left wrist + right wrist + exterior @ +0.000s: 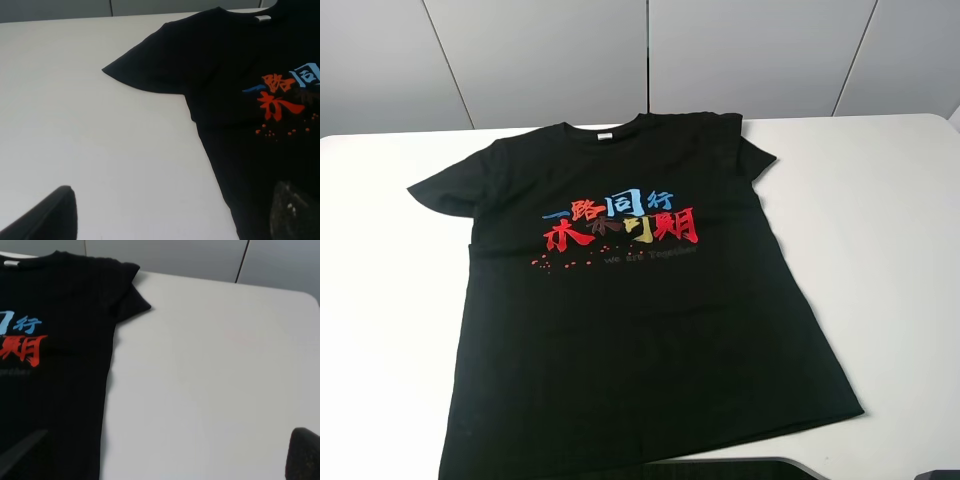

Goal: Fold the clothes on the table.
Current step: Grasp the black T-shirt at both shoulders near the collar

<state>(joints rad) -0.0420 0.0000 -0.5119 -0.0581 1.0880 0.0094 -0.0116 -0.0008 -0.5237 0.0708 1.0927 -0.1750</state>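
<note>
A black T-shirt (630, 300) lies flat and face up on the white table (880, 250), collar at the far side, with colourful characters printed on the chest. Its left sleeve shows in the left wrist view (150, 65) and its right sleeve in the right wrist view (127, 290). My left gripper (172, 220) is open above the shirt's left side edge, one finger over bare table and one over the cloth. My right gripper (162, 455) is open above the shirt's right side edge. Neither holds anything.
Grey wall panels (640, 50) stand behind the table's far edge. Bare white table surrounds the shirt on the left (390, 300) and right. A dark part of the robot (740, 468) shows at the near edge of the exterior high view.
</note>
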